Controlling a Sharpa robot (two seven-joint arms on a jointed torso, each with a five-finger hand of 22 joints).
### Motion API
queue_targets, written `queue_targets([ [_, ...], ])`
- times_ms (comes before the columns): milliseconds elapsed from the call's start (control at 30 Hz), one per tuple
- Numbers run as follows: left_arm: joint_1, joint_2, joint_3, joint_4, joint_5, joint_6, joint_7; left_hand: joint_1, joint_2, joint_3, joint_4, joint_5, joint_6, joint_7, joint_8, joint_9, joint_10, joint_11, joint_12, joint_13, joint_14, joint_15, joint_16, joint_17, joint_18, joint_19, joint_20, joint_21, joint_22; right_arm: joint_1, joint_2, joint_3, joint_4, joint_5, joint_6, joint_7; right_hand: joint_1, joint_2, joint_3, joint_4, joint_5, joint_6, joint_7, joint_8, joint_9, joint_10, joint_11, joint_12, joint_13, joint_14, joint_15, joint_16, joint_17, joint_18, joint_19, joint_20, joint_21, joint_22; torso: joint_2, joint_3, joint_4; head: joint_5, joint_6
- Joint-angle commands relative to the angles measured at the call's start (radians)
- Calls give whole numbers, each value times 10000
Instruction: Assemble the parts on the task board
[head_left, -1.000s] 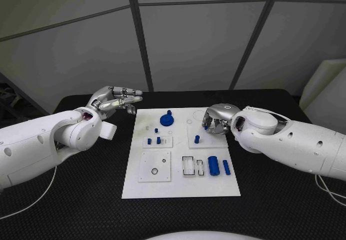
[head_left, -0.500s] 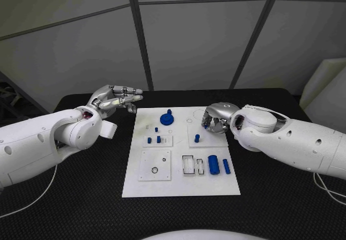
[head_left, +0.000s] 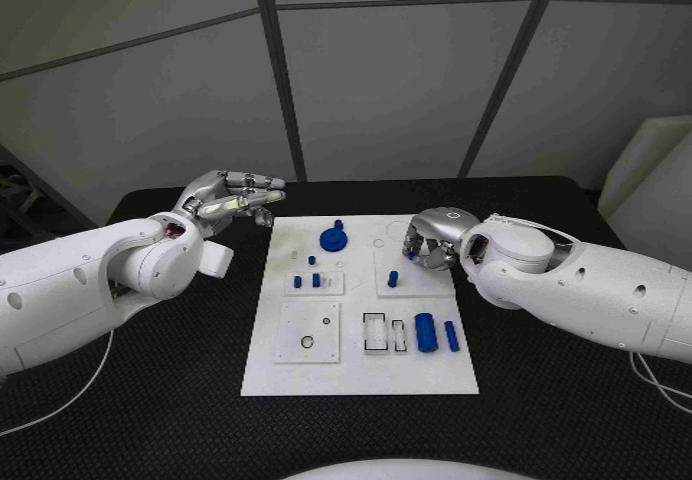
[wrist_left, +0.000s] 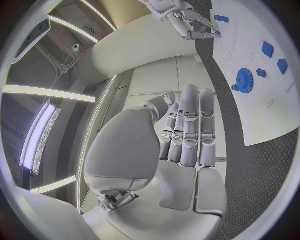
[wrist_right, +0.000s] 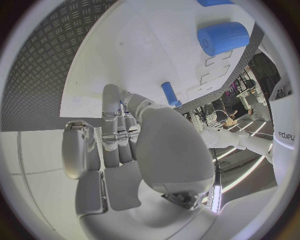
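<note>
One small blue peg (head_left: 392, 277) stands just beside the right hand (head_left: 431, 240), whose fingers are curled around another.

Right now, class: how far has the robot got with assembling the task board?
Not done yet: a blue gear sits at the far end of the task board, and small blue pegs stand in one block.

In hand: the right hand hovers beside another upright peg; it holds a small blue peg. The left hand holds nothing.

Left: the large cylinder and thin pin lie loose.
</note>
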Motion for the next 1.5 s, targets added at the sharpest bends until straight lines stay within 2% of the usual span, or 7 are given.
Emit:
queue_targets([
  [33, 7, 13, 7, -2, 63, 133, 39, -32, 73, 12, -65, 68, -30, 46, -44, -17, -10, 33, -63, 9, -75, -28, -52, -9, -112, -61, -18, -51, -13, 23, -87, 8, 227, -144, -702, -27, -193, -47, 69, -4, -49, 90, -13, -37, 19, 43, 13, 14, -2, 73, -63, 90, 22, -139, 397, -75, 73, 1710, -7, -4, -2, -13, 22],
  [533, 1, 48, 7, -39, 63, 159, -21, -29, 75, 8, -80, 73, -53, 58, -64, -23, -33, 43, -77, 6, -68, -23, -86, -24, -112, -62, -16, -65, -19, 29, -948, 54, 1816, 199, -1528, -77, -421, -137, 104, 19, -127, 134, -37, -45, 38, 46, 7, 18, -3, 10, -73, 195, 64, -139, 390, -73, 86, 1725, -9, -20, -3, 20, 66],
  [767, 1, 129, 7, -64, 63, 172, -27, -29, 75, 8, -80, 73, -53, 58, -64, -23, -33, 43, -77, 6, -68, -23, -86, -24, -112, -62, -16, -65, -19, 26, -718, 61, 2432, 561, -1588, 84, -429, -138, 110, 20, -128, 136, -39, -46, 39, 45, 7, 17, -3, 5, -80, 201, 66, -136, 384, -75, 77, 1719, -7, -20, 21, 131, 64],
  [933, 2, 292, 7, -121, 64, 167, -47, -39, 90, 7, -78, 74, -67, 66, -75, -27, -46, 51, -85, 6, -63, -18, -108, -34, -114, -63, -12, -75, -24, -11, -190, 57, 2633, 723, -1543, 301, -431, -134, 120, 18, -125, 134, -40, -49, 39, 40, 7, 15, -4, 2, -86, 206, 68, -136, 385, -78, 80, 1721, -13, -52, 51, 338, 12],
  [1100, 7, 550, 8, -199, 65, 135, -93, -45, 102, 8, -74, 74, -70, 69, -79, -29, -48, 53, -87, 6, -59, -15, -117, -38, -115, -63, -10, -79, -26, -311, 488, 55, 2636, 788, -1469, 554, -435, -124, 153, 6, -114, 122, -39, -60, 38, 23, 6, 9, -8, -6, -97, 247, 97, -134, 382, -86, 78, 1721, -5, -73, 46, 622, -66],
  [1333, 24, 820, 9, -324, 65, 73, -126, -49, 106, 6, -72, 73, -72, 70, -81, -29, -50, 55, -88, 6, -57, -13, -123, -40, -116, -63, -9, -82, -27, -669, 988, -47, 2337, 805, -1277, 717, -432, -130, 188, -19, -104, 99, -35, -75, 36, 2, 7, 6, -11, 0, -101, 366, 201, -144, 402, -92, 116, 1751, -15, -50, 23, 961, -191],
  [1500, 36, 959, 9, -411, 65, 24, -149, -58, 104, -5, -81, 69, -124, 85, -116, -42, -69, 65, -100, 6, -46, -7, -155, -53, -116, -64, -4, -100, -35, -881, 1303, -83, 2039, 709, -984, 739, -466, -150, 200, -25, -108, 83, -25, -83, 34, -19, 18, 5, -13, -8, -98, 383, 204, -144, 399, -94, 114, 1750, -4, -26, 18, 1085, -251],
])
